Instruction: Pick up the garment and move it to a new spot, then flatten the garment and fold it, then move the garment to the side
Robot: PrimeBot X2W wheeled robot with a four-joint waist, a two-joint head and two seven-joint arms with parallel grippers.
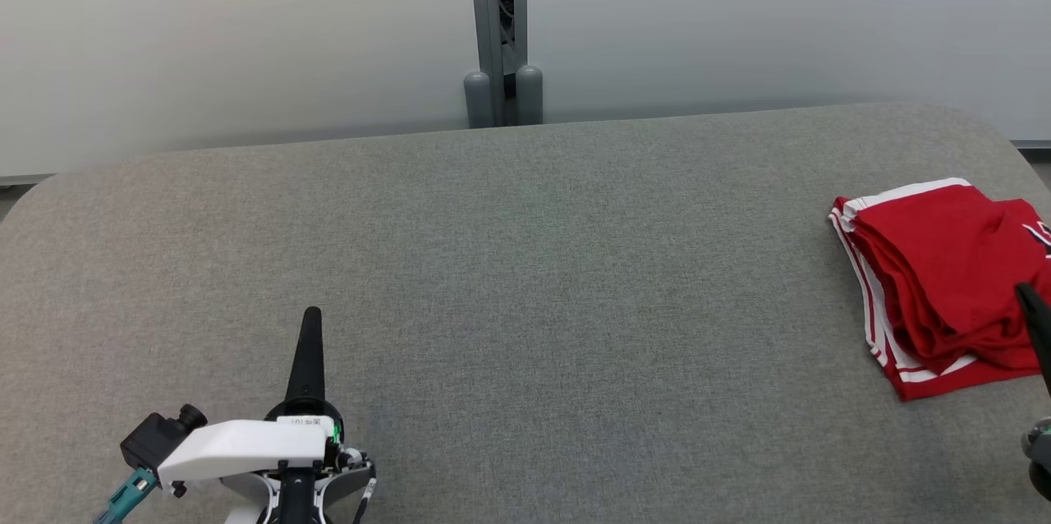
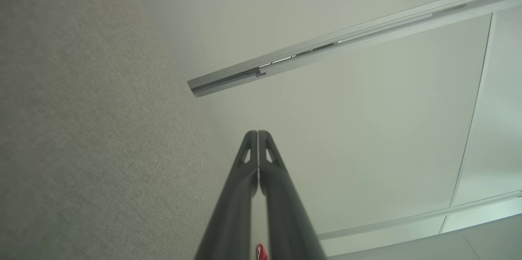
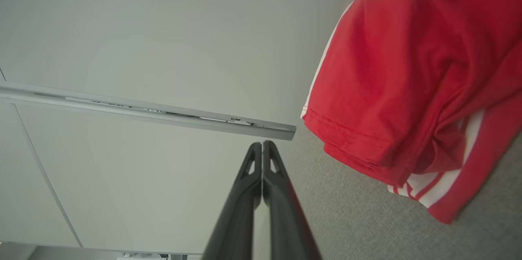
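Observation:
The garment (image 1: 944, 278) is red with white stripes and lies folded in a stack at the right edge of the grey table (image 1: 525, 261). My left gripper (image 1: 311, 314) rests at the lower left, fingers pressed together and empty, far from the garment. In the left wrist view the left gripper (image 2: 257, 133) is shut, with a sliver of the red garment (image 2: 261, 252) between the finger bases. My right gripper (image 1: 1026, 294) shows as a dark tip at the right edge, over the garment's near side. The right wrist view shows the right gripper (image 3: 262, 144) shut and empty, with the garment (image 3: 412, 72) just beside it.
A pale wall with a grey vertical post (image 1: 499, 23) stands behind the table's far edge. Bare grey felt stretches across the table's middle and left.

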